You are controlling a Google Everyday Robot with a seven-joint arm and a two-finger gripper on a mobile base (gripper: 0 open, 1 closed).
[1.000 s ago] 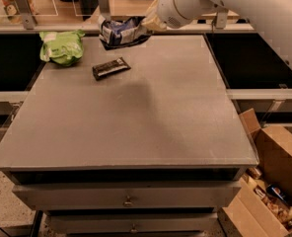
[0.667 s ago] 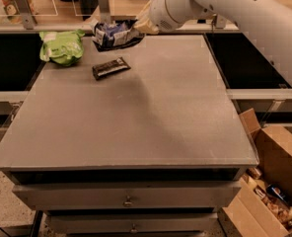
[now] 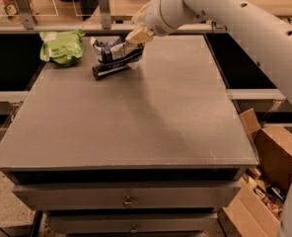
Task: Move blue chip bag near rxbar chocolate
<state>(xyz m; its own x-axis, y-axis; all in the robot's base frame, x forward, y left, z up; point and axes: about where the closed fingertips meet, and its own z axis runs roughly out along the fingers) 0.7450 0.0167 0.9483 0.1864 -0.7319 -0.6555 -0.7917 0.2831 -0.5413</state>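
The blue chip bag is crumpled dark-blue foil with white patches. It sits at the far left-middle of the grey table, just released by my gripper, which comes in from the upper right on the white arm. The bag's lower edge lies right over the rxbar chocolate, a flat dark bar lying on the table just in front of the bag. Part of the bar is covered by the bag.
A bright green chip bag lies at the table's far left corner. Dark recessed bins flank the table left and right. Open cardboard boxes stand on the floor at the right. Drawers sit below the front edge.
My gripper has carried the blue chip bag left and down, from above the table's back edge to just over the rxbar chocolate.
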